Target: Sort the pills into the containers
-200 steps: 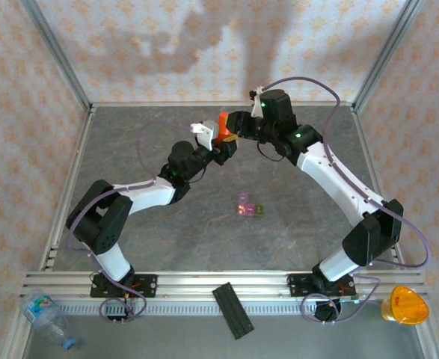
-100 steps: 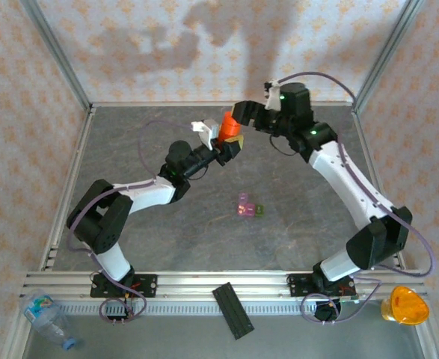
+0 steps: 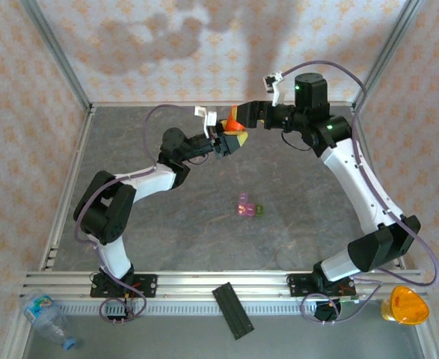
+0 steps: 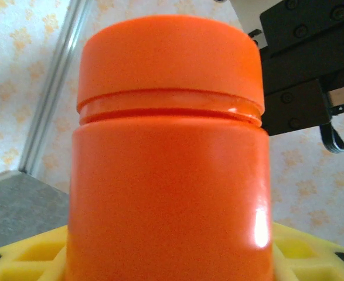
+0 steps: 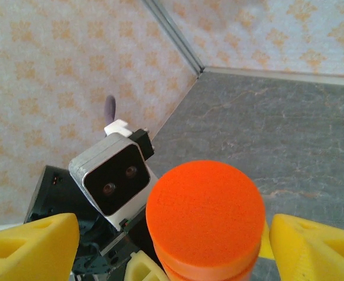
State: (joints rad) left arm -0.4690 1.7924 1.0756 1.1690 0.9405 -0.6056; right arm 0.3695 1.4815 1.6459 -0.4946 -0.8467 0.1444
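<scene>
The containers point(image 3: 247, 207) lie near the middle of the grey table point(image 3: 152, 232), the pink-purple box joined to the smaller green one. They are between the two arms and well apart from both grippers. Far behind them, raised above the table, the left gripper point(image 3: 232, 140) pinches the lower part of an orange bottle point(image 3: 233, 123) (its cap is on). The right gripper point(image 3: 240, 118) is spread, its yellow fingers point(image 5: 31, 246) one on each side of the cap point(image 5: 205, 212), not closed on it. At the near edge lie a black bar point(image 3: 232, 310), a clear plastic bottle point(image 3: 51, 320) and an orange-yellow thing point(image 3: 404, 305).
</scene>
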